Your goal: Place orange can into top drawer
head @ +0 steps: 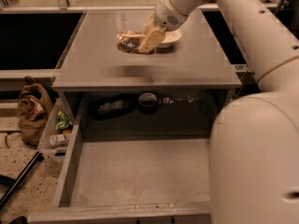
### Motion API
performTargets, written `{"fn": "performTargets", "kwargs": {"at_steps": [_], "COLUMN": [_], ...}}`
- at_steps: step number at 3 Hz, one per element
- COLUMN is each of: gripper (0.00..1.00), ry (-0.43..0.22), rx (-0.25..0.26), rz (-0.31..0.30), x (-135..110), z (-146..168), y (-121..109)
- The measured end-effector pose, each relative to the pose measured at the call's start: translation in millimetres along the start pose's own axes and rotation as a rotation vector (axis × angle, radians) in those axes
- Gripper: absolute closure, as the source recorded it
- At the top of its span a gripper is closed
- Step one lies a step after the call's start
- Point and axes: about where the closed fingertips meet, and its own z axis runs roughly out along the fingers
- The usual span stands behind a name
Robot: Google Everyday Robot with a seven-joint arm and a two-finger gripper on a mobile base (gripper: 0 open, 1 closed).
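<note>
The orange can (126, 41) is a dented, shiny orange-gold can, held lying on its side a little above the grey counter top (88, 59); its shadow lies on the counter below it. My gripper (144, 42) reaches down from the upper right and is shut on the can's right end. The top drawer (140, 171) is pulled open below the counter's front edge, with a flat grey bottom, low side walls and a long front lip, and dark objects lie at its back.
A white bowl (172, 37) sits on the counter just right of the gripper. My arm's large white body (257, 148) covers the right side. Dark objects (110, 107) lie in the back of the drawer. A brown bag (32, 111) and a bin (58, 132) stand on the floor at left.
</note>
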Motion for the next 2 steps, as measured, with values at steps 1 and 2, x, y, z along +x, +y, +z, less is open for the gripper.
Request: {"fn": "performTargets", "kwargs": {"at_steps": [1, 2], "gripper": [1.0, 1.0], "ry": [-0.086, -0.17], "rx": [0.08, 0.144], "rz": [-0.015, -0.058], "x": [-41, -76], "z": [-57, -93], "y": [37, 87]}}
